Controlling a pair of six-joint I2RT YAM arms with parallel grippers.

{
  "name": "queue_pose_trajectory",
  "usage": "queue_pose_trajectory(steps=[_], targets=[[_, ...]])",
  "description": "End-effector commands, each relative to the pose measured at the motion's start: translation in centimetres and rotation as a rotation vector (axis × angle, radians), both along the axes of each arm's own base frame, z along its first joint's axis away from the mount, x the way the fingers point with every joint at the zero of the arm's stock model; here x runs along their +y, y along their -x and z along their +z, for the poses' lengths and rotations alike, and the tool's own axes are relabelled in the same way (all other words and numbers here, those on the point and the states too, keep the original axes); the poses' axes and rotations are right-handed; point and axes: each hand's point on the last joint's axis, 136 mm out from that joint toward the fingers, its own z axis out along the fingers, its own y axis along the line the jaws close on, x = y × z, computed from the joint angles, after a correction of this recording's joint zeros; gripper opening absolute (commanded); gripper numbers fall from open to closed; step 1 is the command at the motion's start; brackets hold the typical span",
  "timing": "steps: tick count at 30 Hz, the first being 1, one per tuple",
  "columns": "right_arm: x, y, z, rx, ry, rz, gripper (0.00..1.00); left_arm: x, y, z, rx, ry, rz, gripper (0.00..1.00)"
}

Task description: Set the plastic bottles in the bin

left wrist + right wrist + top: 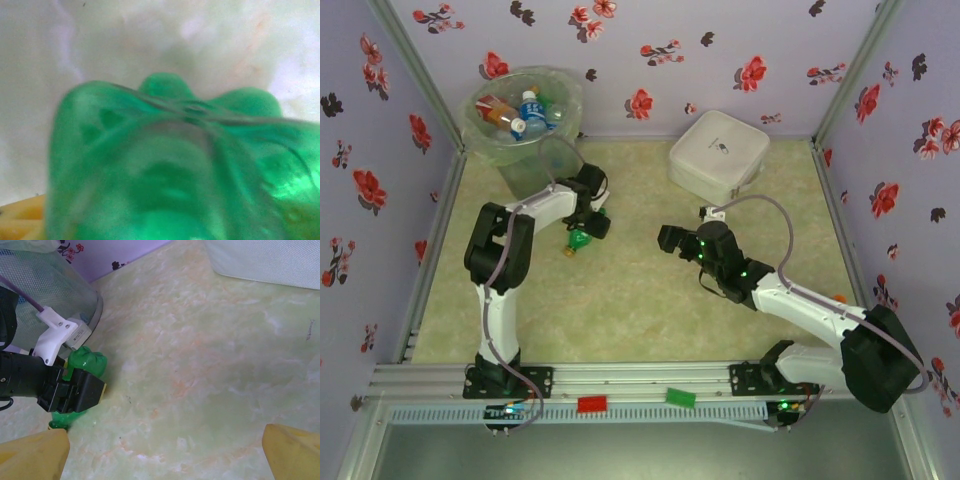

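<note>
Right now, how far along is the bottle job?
Done: several bottles lie in the bin. In hand: left jaws straddle a green bottle on the table, grip unconfirmed; right jaws hang open, empty. Left: lift that one into the bin. It looks like the last, though an orange speck by the right arm is too small to identify.

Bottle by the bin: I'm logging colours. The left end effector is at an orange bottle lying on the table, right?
Not orange: the bottle at the left end effector is green, as the right wrist view shows. It does lie on the table.
</note>
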Motion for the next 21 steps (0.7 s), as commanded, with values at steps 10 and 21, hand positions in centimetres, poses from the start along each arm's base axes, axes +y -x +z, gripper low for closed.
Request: queue_pose_trajectory(steps=[10, 21], targets=[[1.8, 0.1, 2.1, -0.073, -0.085, 0.095, 1.0, -0.4, -1.0, 8.2, -0.194, 0.109, 0.079, 0.52], [4.2, 0.4, 5.7, -0.185, -0.143, 0.231, 1.0, -2.1, -3.8, 25.1, -0.504, 0.327, 0.085, 0.5]])
